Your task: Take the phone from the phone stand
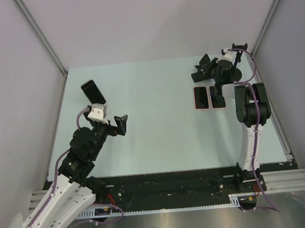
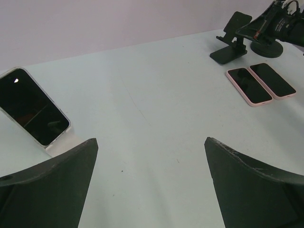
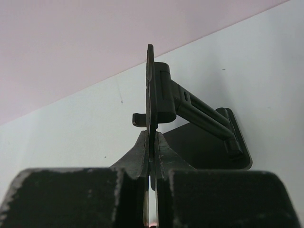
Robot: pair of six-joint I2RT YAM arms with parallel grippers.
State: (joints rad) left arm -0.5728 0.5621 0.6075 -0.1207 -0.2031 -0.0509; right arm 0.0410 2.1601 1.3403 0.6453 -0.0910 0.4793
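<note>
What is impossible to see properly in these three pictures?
1. Right wrist view: what exactly the shut right gripper pinches; the plate of the black stand is edge-on and the fingers cover the contact.
2. Left wrist and top views: what props the leaning phone; the phone covers nearly all of it.
3. Left wrist view: the right gripper, cut off by the upper right corner.

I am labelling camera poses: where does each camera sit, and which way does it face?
Top external: above and behind the bases, looking down on the table; both arms show.
Left wrist: on the left arm, facing across the table; open left end effector frames the bottom.
Right wrist: low, facing the black phone stand; shut right end effector below.
Shared: top and left wrist both show two pink-cased phones.
</note>
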